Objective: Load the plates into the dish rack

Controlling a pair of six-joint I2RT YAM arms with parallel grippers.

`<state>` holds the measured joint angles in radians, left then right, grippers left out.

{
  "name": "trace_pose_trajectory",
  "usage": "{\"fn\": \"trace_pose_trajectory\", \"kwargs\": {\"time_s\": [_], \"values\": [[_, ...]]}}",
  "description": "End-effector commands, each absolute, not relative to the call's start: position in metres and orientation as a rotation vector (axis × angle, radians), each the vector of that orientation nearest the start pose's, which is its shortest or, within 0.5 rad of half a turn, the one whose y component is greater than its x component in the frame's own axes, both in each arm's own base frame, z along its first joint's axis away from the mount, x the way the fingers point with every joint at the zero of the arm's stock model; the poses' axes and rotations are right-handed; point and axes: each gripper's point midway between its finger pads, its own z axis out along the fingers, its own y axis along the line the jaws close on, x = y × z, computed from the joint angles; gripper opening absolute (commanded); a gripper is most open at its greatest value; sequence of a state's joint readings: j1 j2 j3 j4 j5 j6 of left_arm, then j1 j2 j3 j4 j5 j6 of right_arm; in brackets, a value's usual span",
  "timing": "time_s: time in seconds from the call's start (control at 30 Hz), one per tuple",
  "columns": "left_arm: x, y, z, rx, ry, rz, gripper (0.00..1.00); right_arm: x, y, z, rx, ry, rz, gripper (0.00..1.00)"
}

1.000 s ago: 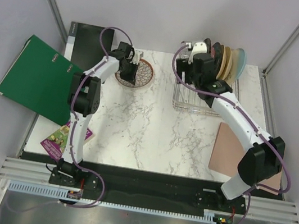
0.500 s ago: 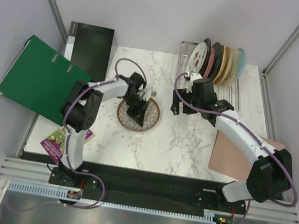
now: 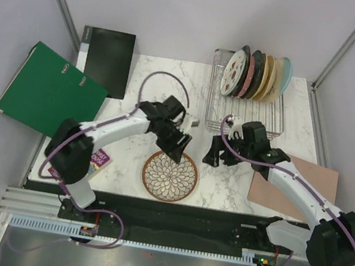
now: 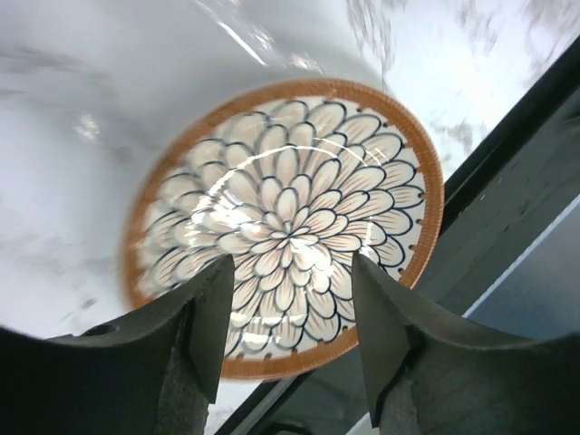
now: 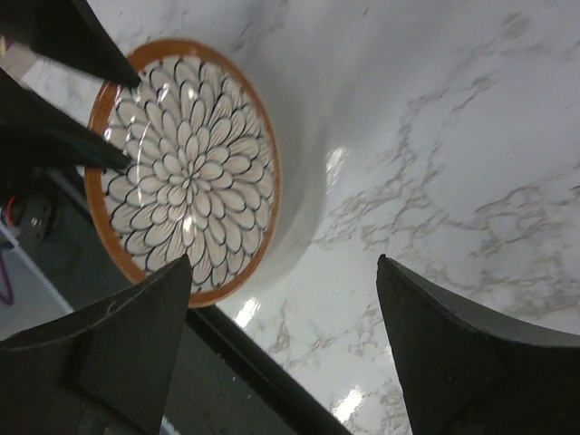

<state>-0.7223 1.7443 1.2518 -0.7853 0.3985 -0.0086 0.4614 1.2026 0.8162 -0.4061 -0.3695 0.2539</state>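
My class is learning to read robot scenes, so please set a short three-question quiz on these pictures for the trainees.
1. True or false: the brown petal plate stands in the dish rack.
2. Pick one. The left hand and the right hand are: A both open; B both shut; C left shut, right open.
3. Fill in: in the top view, the green binder lies at the ____ side of the table.

Key:
1. False. It lies flat on the table near the front edge.
2. A.
3. Left.
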Motion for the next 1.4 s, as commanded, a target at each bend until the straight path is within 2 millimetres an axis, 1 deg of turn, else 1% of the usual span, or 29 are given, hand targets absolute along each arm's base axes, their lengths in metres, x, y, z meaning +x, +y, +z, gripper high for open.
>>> {"fn": "trace_pose_trajectory", "kwargs": {"time_s": [0.0, 0.03, 0.07, 0.1, 0.13, 0.17, 0.2, 0.27, 0.3, 0.37, 0.4, 0.47, 0.5, 0.57, 0.6, 0.7, 0.73, 0.77, 0.8, 0.83, 0.87, 0.9, 0.97, 1.0, 1.1, 1.13, 1.27, 1.3, 1.37], "values": [[0.256, -0.245, 0.148, 0.775, 2.488, -0.607, 0.65, 0.208, 0.229, 0.128, -0.459, 2.366, 1.100, 0.89], [0.252, -0.237, 0.161, 0.672, 2.478, -0.636, 0.67, 0.198, 0.227, 0.113, -0.389, 2.421, 1.132, 0.89], [0.257, -0.222, 0.160, 0.561, 2.496, -0.648, 0.68, 0.195, 0.228, 0.108, -0.369, 2.430, 1.157, 0.88], [0.245, -0.212, 0.143, 0.482, 2.564, -0.681, 0.68, 0.198, 0.232, 0.104, -0.364, 2.410, 1.181, 0.87], [0.241, -0.204, 0.140, 0.340, 2.604, -0.716, 0.68, 0.195, 0.230, 0.092, -0.340, 2.433, 1.180, 0.86], [0.243, -0.191, 0.138, 0.232, 2.604, -0.729, 0.69, 0.196, 0.230, 0.087, -0.306, 2.444, 1.175, 0.86], [0.231, -0.186, 0.123, 0.150, 2.660, -0.758, 0.69, 0.203, 0.231, 0.082, -0.295, 2.431, 1.165, 0.87], [0.226, -0.182, 0.117, 0.114, 2.656, -0.784, 0.68, 0.206, 0.233, 0.075, -0.271, 2.430, 1.174, 0.87], [0.223, -0.180, 0.107, 0.109, 2.655, -0.780, 0.68, 0.210, 0.236, 0.071, -0.264, 2.427, 1.178, 0.87], [0.222, -0.175, 0.099, 0.090, 2.656, -0.765, 0.68, 0.213, 0.241, 0.069, -0.257, 2.420, 1.209, 0.87], [0.219, -0.173, 0.090, 0.078, 2.671, -0.761, 0.68, 0.214, 0.242, 0.062, -0.246, 2.443, 1.214, 0.87], [0.217, -0.169, 0.080, 0.042, 2.690, -0.752, 0.68, 0.217, 0.245, 0.060, -0.241, 2.437, 1.231, 0.86], [0.213, -0.163, 0.070, 0.003, 2.719, -0.727, 0.68, 0.216, 0.247, 0.056, -0.239, 2.452, 1.238, 0.86], [0.213, -0.165, 0.064, -0.005, 2.715, -0.754, 0.68, 0.217, 0.251, 0.053, -0.254, 2.453, 1.235, 0.86], [0.209, -0.163, 0.057, -0.023, 2.736, -0.753, 0.68, 0.215, 0.252, 0.048, -0.262, 2.471, 1.231, 0.86], [0.205, -0.169, 0.047, -0.061, 2.743, -0.811, 0.65, 0.208, 0.257, 0.038, -0.271, 2.501, 1.249, 0.86], [0.206, -0.172, 0.044, -0.067, 2.740, -0.834, 0.61, 0.206, 0.259, 0.036, -0.270, 2.511, 1.254, 0.86], [0.202, -0.178, 0.043, -0.064, 2.743, -0.897, 0.58, 0.203, 0.262, 0.031, -0.271, 2.525, 1.265, 0.86], [0.201, -0.181, 0.042, -0.073, 2.742, -0.936, 0.52, 0.199, 0.265, 0.030, -0.280, 2.535, 1.276, 0.86], [0.206, -0.187, 0.042, -0.061, 2.711, -0.979, 0.47, 0.197, 0.267, 0.027, -0.265, 2.552, 1.285, 0.86], [0.201, -0.190, 0.040, -0.058, 2.714, -1.019, 0.42, 0.196, 0.269, 0.023, -0.256, 2.564, 1.287, 0.86], [0.201, -0.192, 0.040, -0.067, 2.713, -1.035, 0.31, 0.194, 0.271, 0.021, -0.254, 2.575, 1.291, 0.86], [0.199, -0.197, 0.041, -0.047, 2.703, -1.090, 0.22, 0.193, 0.273, 0.013, -0.221, 2.607, 1.290, 0.86], [0.197, -0.198, 0.041, -0.045, 2.705, -1.105, 0.15, 0.195, 0.274, 0.011, -0.213, 2.613, 1.284, 0.86], [0.192, -0.201, 0.041, -0.054, 2.705, -1.150, 0.03, 0.198, 0.277, 0.003, -0.192, 2.642, 1.276, 0.84], [0.191, -0.201, 0.041, -0.060, 2.704, -1.154, 0.02, 0.198, 0.278, 0.001, -0.189, 2.650, 1.279, 0.83], [0.192, -0.198, 0.041, -0.078, 2.695, -1.130, 0.02, 0.198, 0.278, -0.004, -0.190, 2.686, 1.269, 0.70], [0.192, -0.198, 0.042, -0.075, 2.690, -1.127, 0.02, 0.199, 0.278, -0.004, -0.213, 2.679, 1.257, 0.61], [0.193, -0.196, 0.042, -0.080, 2.685, -1.106, 0.02, 0.198, 0.274, -0.004, -0.230, 2.684, 1.222, 0.50]]}}
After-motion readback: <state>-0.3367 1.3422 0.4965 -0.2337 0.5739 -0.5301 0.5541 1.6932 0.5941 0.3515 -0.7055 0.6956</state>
